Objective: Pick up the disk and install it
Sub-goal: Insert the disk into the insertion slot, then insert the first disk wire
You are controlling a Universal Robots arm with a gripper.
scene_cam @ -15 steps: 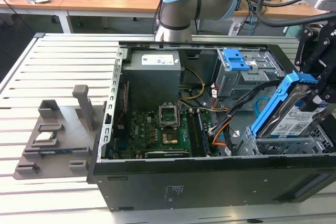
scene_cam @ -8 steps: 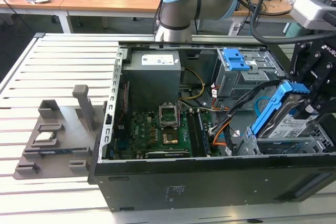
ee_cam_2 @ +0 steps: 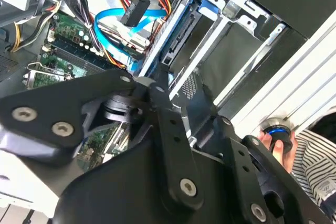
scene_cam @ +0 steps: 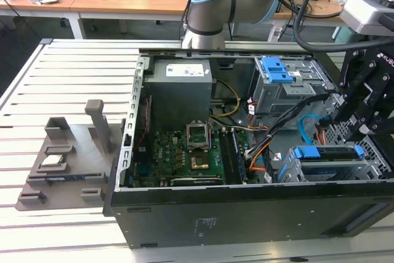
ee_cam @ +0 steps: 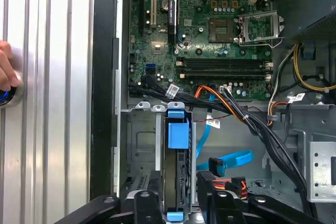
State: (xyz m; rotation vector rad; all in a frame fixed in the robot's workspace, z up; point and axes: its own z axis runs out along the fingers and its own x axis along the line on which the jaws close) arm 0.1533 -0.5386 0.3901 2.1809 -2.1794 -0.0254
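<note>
Open fingers are clear of the blue-framed disk (ee_cam: pixel 177 129), seated on edge in the drive cage (ee_cam: pixel 139 145).

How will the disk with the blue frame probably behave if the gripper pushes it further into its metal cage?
The disk looks like a stiff metal block, so it should slide, not bend. It stands on edge between the metal cage walls, which probably stop it tipping. Its blue plastic frame may flex or jam if pushed crookedly.
</note>
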